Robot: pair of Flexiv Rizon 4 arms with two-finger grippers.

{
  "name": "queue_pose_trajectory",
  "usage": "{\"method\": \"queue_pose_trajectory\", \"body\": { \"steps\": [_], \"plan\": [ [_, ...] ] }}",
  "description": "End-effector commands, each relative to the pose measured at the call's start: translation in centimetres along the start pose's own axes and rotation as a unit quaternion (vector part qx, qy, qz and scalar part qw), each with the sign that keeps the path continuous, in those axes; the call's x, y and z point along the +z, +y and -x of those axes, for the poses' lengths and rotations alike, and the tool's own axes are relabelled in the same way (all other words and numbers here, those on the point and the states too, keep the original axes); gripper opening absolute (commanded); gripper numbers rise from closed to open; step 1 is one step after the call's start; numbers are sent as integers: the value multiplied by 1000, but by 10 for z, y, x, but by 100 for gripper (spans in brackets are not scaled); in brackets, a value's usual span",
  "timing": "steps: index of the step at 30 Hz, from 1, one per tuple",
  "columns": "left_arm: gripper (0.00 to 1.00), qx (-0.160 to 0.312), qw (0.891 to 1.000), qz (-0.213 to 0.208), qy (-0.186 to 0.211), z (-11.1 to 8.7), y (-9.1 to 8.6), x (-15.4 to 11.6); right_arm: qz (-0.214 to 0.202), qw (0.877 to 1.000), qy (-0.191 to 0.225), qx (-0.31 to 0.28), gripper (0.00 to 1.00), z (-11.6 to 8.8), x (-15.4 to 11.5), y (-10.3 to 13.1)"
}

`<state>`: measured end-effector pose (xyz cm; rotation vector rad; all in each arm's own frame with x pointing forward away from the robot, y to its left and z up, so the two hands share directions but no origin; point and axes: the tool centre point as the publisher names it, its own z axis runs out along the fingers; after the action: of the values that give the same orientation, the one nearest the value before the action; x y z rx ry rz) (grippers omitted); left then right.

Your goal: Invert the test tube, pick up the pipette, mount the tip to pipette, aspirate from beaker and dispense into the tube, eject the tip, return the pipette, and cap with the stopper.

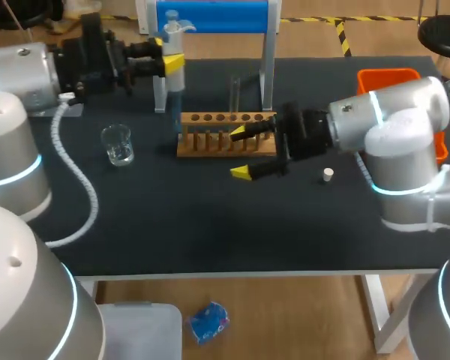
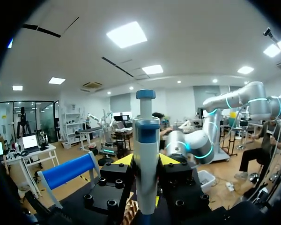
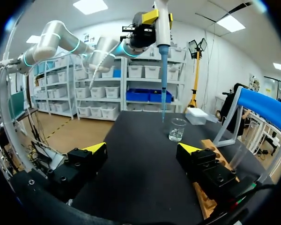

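With the white-and-blue plastic pipette (image 2: pixel 146 140) pinched in the left claw (image 2: pixel 146 161) behind the wooden tube rack (image 1: pixel 210 118), where the clear glass test tube (image 1: pixel 235 88) stands upright, and the right claw (image 3: pixel 141 149) spread empty before that rack, pickup looks done, while aspirating through capping seems left.

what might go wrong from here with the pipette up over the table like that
1. The pipette, held high in the left tool, ends in a long thin point. Lowered off centre, it may strike the rim of the small beaker and tip it.
2. The open right tool has one finger over the wooden rack, near the glass test tube. A sideways move could knock them.
3. The loose stopper lies by the right arm and could be swept away.
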<state>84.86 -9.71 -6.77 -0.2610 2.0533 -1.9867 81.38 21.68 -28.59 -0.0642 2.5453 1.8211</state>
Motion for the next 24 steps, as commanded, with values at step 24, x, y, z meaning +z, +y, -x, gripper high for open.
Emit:
{"method": "queue_pose_trajectory", "body": {
  "steps": [24],
  "plan": [
    [0,14,999,-5,-44,61,23,-92,23,996,-75,43,100,-9,143,-9]
  ]
}}
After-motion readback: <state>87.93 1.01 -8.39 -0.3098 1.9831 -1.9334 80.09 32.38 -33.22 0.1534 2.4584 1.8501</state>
